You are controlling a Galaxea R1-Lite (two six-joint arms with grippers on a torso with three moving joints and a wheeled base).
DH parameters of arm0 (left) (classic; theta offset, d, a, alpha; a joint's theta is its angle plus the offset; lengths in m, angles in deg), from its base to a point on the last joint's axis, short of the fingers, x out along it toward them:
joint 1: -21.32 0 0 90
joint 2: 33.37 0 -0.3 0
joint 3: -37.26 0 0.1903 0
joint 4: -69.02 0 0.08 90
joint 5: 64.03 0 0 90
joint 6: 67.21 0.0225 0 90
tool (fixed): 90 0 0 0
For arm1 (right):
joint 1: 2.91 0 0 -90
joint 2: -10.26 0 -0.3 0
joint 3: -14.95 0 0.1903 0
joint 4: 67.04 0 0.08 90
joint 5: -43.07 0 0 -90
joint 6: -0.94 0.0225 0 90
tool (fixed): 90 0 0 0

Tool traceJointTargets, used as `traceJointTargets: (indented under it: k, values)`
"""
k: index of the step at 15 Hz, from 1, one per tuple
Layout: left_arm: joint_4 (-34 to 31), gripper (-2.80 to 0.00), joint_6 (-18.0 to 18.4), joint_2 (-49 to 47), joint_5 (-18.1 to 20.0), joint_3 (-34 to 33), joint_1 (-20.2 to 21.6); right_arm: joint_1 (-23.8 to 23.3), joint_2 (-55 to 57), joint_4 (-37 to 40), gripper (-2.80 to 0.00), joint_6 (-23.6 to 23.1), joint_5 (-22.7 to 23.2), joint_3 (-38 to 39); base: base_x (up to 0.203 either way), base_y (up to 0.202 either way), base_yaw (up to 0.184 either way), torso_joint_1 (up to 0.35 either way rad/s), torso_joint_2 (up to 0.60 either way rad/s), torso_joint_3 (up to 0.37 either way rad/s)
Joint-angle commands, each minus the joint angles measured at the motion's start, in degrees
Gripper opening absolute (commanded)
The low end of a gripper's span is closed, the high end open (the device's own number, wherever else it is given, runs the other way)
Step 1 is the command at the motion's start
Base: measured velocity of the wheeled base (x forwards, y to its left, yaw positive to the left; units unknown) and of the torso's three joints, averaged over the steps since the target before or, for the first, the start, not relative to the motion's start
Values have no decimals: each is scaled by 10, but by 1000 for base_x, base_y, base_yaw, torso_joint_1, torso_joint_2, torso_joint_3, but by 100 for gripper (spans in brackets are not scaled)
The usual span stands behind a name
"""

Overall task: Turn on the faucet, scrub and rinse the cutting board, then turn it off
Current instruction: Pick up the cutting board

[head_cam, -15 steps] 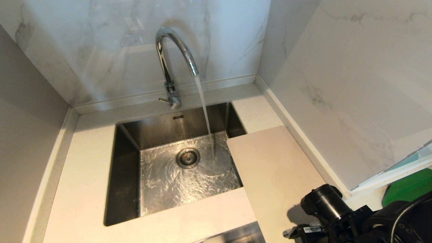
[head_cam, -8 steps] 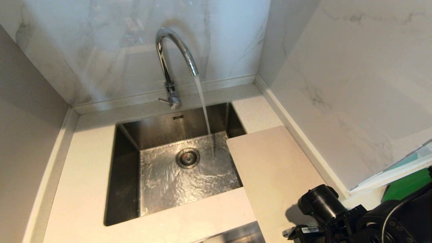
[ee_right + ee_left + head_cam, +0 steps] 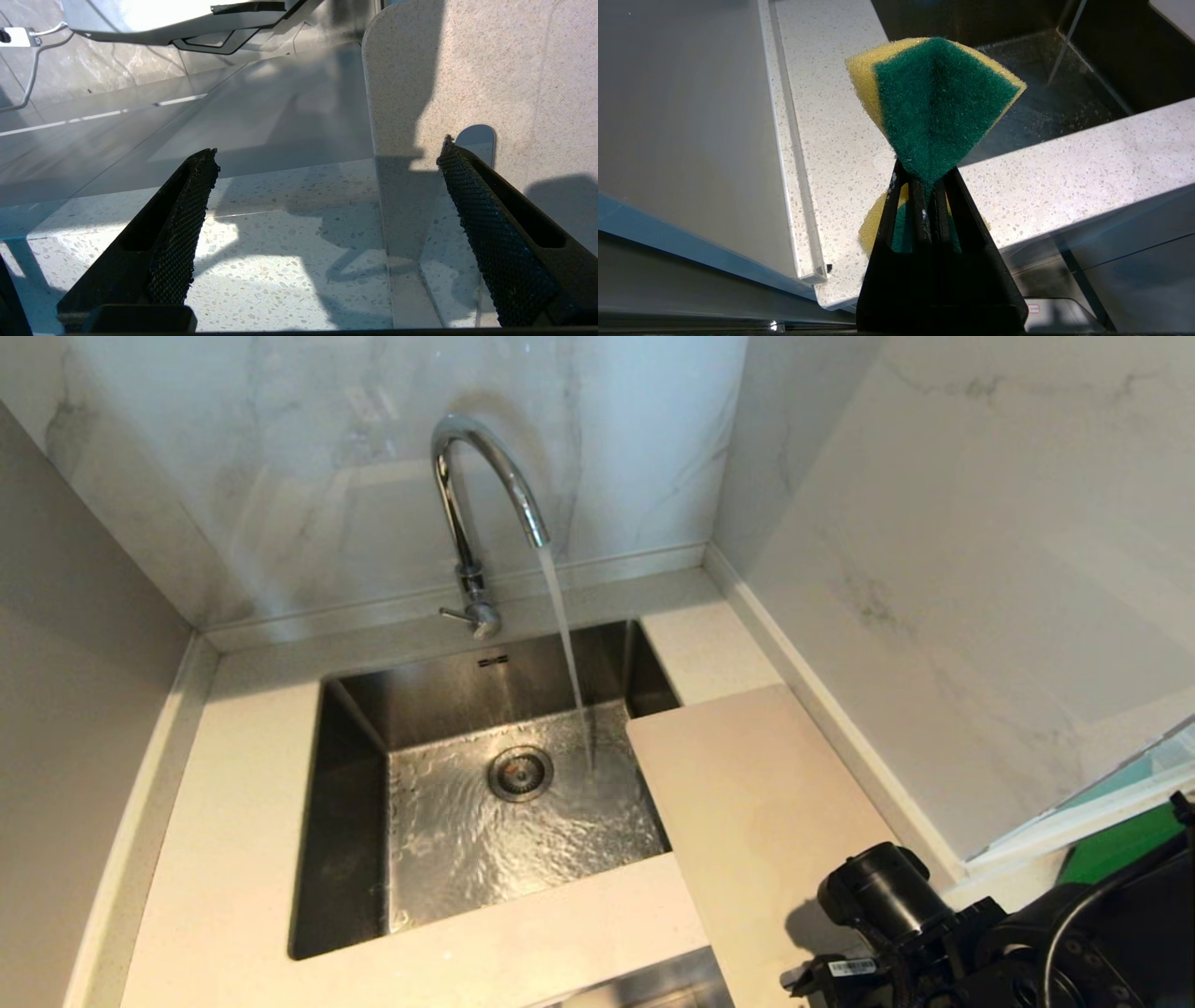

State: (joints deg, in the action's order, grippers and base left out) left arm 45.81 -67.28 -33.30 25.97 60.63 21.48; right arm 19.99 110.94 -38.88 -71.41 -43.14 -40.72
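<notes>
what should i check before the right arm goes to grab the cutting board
1. Water running from the faucet into the sink: ok.
2. Right gripper open wide enough to take the board: ok, its fingers stand far apart.
3. Right gripper on the cutting board: not ok, it holds nothing; the board's handle slot shows beside one finger.
4. Board under the stream: not ok, it lies on the counter to the right of the sink with one edge over the basin, clear of the water.
5. Left gripper shut on the sponge: ok, green scrub side faces the camera.
6. Board surface wet or dirty: cannot tell.
</notes>
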Motion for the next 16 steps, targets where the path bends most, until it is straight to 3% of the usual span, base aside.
traceJointTargets:
  k: [1,16]
  values:
    - [0,-280,0,0,0,0,0,0,7,1,0,-4,0,0,0,0,0,0,0,0]
    - [0,-280,0,0,0,0,0,-1,-4,3,0,-4,-17,-4,0,0,0,0,0,0]
